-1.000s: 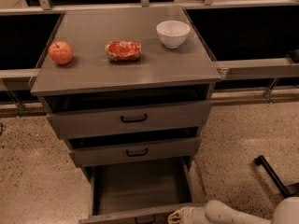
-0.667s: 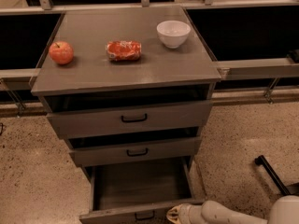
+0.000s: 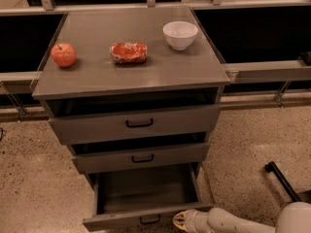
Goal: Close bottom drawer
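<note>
Grey laminate fills my feed: the bench tops a stack of three drawers. On it I see a red apple near the left edge, a crushed red can lying on its side in the middle, and a white bowl upright toward the back right, all well apart from one another. Below, the top drawer and the middle drawer each stand slightly out, with a dark gap above each front. The bottom drawer is pulled far out toward me, its box open to view and its black bar handle at the frame's lower edge. My gripper sits low at the right end of that drawer's front, just beside it or touching; I cannot tell which, but it is pressed together. Its white arm reaches in from the lower right over the speckled floor.
</note>
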`<state>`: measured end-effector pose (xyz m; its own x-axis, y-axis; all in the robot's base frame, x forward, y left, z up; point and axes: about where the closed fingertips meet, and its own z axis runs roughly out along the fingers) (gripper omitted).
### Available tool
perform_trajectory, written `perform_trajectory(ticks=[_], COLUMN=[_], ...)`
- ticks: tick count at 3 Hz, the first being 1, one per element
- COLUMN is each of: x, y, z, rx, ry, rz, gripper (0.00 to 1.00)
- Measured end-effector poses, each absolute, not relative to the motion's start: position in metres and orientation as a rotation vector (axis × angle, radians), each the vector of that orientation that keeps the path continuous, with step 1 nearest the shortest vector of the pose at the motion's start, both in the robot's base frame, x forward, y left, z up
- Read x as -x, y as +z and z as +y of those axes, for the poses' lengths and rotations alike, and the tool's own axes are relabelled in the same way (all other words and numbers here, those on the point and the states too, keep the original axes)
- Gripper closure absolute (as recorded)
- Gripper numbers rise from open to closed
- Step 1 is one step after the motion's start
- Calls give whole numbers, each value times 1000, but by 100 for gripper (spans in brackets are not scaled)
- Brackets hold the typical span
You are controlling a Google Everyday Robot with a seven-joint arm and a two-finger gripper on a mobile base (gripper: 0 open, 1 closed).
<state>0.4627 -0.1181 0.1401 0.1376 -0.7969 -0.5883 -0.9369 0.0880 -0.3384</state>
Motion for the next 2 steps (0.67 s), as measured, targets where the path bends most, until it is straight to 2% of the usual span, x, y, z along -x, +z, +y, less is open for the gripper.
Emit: perform_trajectory(ticks=[1, 2], x=[-469, -505], y=[137, 131], z=[-114, -109], rx=[1727, 1687], ry=[231, 139], rz=[1672, 1643], gripper=[100, 100])
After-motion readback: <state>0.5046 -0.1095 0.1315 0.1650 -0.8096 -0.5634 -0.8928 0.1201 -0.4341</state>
